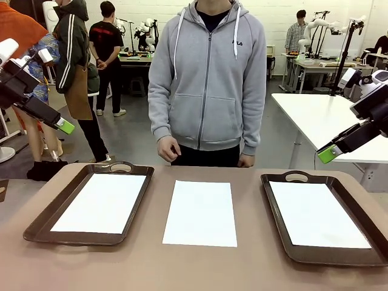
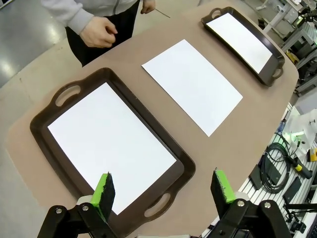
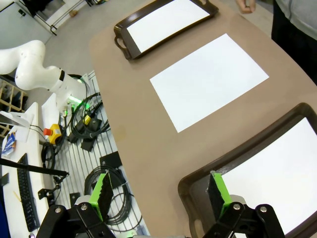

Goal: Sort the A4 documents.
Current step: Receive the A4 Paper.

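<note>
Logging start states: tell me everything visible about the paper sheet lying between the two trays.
The middle A4 sheet is plain white, blank, thin, flat and uncreased. It lies lengthwise toward the person, directly on the brown table, between the left tray and the right tray, touching neither. Nothing else touches it.

Entry 1: "FILA" logo [image 1: 237,42], small dark lettering, on the chest of the person's grey hoodie [image 1: 206,103]. I can read no other print.
</note>
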You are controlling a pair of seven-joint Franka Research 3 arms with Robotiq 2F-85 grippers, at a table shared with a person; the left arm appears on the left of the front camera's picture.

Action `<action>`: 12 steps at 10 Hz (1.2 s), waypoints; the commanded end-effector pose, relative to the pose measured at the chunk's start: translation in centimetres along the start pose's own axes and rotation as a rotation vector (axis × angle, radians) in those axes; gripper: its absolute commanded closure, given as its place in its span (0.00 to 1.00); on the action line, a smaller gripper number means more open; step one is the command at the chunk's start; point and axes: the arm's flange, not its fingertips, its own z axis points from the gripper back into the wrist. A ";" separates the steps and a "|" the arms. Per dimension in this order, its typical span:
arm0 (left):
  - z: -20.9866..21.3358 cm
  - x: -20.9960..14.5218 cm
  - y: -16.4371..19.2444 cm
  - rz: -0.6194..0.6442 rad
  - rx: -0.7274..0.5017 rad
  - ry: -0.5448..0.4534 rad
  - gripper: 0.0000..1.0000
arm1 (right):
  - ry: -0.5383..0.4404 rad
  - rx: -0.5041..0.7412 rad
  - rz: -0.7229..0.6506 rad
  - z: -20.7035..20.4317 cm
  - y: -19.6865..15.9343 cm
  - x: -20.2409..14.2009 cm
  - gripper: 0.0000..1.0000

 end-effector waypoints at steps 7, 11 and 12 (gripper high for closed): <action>0.3 -0.2 -0.3 -0.004 -0.001 -0.008 0.00 | 0.008 -0.006 -0.004 -0.1 0.0 0.0 0.00; 0.3 -0.2 -0.3 -0.004 -0.001 -0.008 0.00 | 0.008 -0.006 -0.004 -0.1 0.0 0.0 0.00; 0.3 -0.2 -0.3 -0.004 -0.001 -0.008 0.00 | 0.008 -0.006 -0.004 -0.1 0.0 0.0 0.00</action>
